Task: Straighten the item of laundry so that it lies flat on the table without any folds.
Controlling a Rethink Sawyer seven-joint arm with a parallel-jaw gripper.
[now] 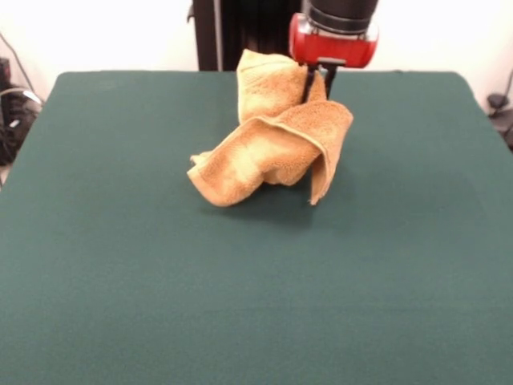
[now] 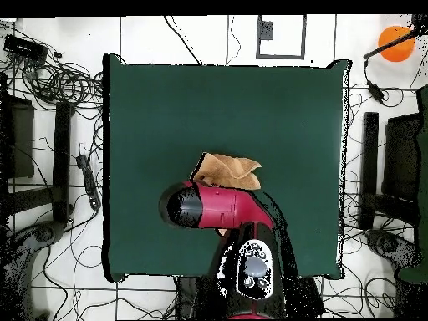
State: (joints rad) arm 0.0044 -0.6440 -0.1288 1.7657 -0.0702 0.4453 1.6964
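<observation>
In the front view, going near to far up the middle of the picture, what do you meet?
Bare green table → the towel's low rolled fold resting on the table → the towel bunched and lifted, far from flat → the claw coming down into the raised cloth → the arm's red wrist.

The surface (image 1: 120, 281) is a large rectangle with a plain dark green, cloth-like top. On it lies only one thing, a golden-orange towel (image 1: 264, 156), crumpled and folded over itself, with its lower end resting on the green top.
</observation>
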